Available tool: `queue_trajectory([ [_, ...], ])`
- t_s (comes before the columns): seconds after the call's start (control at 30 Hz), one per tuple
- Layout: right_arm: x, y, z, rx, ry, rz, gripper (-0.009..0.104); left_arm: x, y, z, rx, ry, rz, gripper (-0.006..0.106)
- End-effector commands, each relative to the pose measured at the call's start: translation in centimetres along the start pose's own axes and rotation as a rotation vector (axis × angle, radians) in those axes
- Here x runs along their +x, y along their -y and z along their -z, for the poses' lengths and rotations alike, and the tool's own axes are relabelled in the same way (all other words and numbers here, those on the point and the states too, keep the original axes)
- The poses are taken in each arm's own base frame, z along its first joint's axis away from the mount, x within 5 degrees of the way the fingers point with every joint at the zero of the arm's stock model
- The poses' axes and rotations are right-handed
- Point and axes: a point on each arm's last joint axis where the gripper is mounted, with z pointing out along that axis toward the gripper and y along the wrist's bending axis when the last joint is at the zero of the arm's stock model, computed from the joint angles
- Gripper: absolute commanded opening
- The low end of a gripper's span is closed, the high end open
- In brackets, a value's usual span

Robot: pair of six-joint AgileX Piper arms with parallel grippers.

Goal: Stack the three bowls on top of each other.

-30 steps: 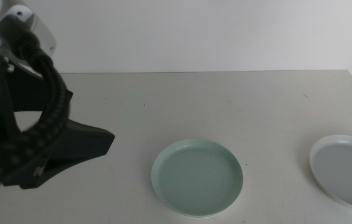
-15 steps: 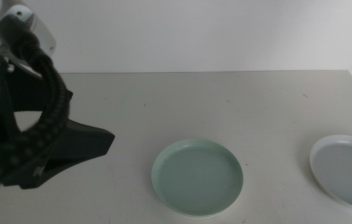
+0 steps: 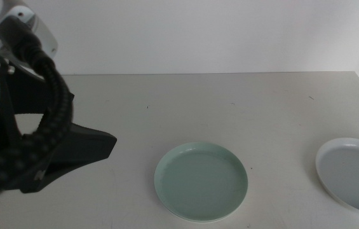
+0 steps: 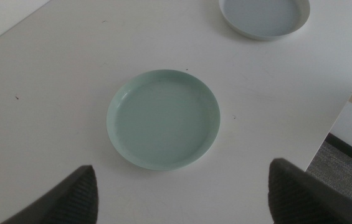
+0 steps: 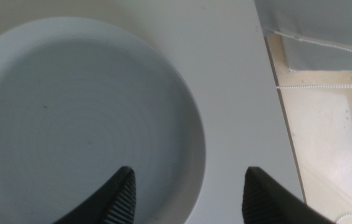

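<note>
Hovering high over the table (image 3: 166, 102) at its left side with jaws spread wide, left gripper (image 4: 182, 186), mint green bowl (image 4: 163, 118) below. Right gripper (image 5: 188, 186) parted too, above the rim of the white bowl (image 5: 70, 112) near the table's right edge.

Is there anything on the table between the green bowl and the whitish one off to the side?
Nothing. In the middle view, only bare table separates the mint green bowl from the pale bowl; the left wrist view shows the same empty stretch.
</note>
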Motion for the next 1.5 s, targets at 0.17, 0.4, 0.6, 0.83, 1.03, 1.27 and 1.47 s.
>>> queue_trajectory([
  [0.17,-1.5,-0.2,-0.3,-0.026,0.078,0.048,0.062,-1.1,0.2,0.8,-0.003,0.084,0.002,0.105],
  [0.4,-1.6,-0.2,-3.6,-0.041,-0.035,0.039,0.062,-1.1,0.2,0.8,-0.003,0.085,0.002,0.105],
  [0.6,-1.6,-0.1,-6.5,-0.050,-0.116,0.032,0.058,-1.1,0.2,0.8,-0.003,0.085,0.002,0.105],
  [0.83,-1.4,-0.1,-8.7,-0.059,-0.177,0.024,0.048,-1.1,0.2,0.8,-0.003,0.085,0.002,0.105],
  [1.03,-1.4,-0.1,-9.0,-0.058,-0.177,0.019,0.021,-1.1,0.2,0.8,-0.003,0.085,0.002,0.105],
  [1.27,-1.3,-0.4,-8.5,-0.121,-0.187,-0.033,-0.001,-1.1,0.2,0.8,-0.003,0.085,0.002,0.105],
  [1.47,-1.7,-1.9,-4.2,-0.268,-0.061,-0.120,-0.001,-1.1,0.2,0.8,-0.003,0.085,0.002,0.105],
])
